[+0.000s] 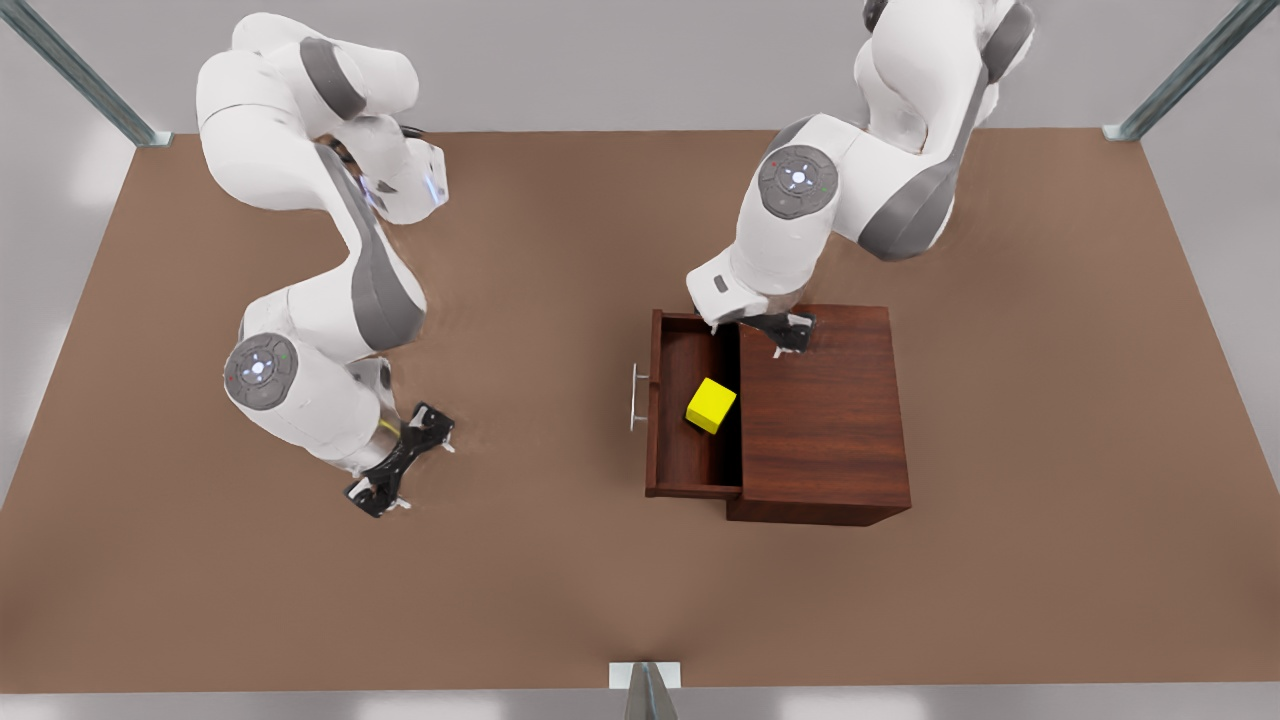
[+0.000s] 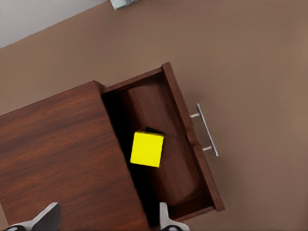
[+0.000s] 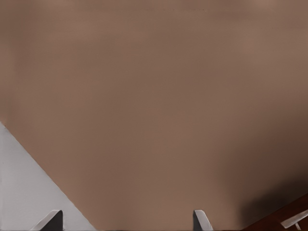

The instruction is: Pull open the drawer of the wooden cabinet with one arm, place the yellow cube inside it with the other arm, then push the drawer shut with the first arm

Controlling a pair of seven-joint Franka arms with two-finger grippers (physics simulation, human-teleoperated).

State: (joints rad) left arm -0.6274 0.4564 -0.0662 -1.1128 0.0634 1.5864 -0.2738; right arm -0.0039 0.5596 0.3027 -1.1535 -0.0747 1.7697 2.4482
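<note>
While the dark reddish-brown drawer (image 1: 690, 420) with its slim silver bar handle (image 1: 637, 397) stands pulled out of the wooden cabinet (image 1: 820, 410), the small bright yellow cube (image 1: 711, 405) rests inside it. Above the cabinet's top hangs the left gripper (image 1: 785, 335), fingers spread and empty. Well apart, over the brown table (image 1: 560, 560), the right gripper (image 1: 400, 460) waits, fingers also spread.
</note>
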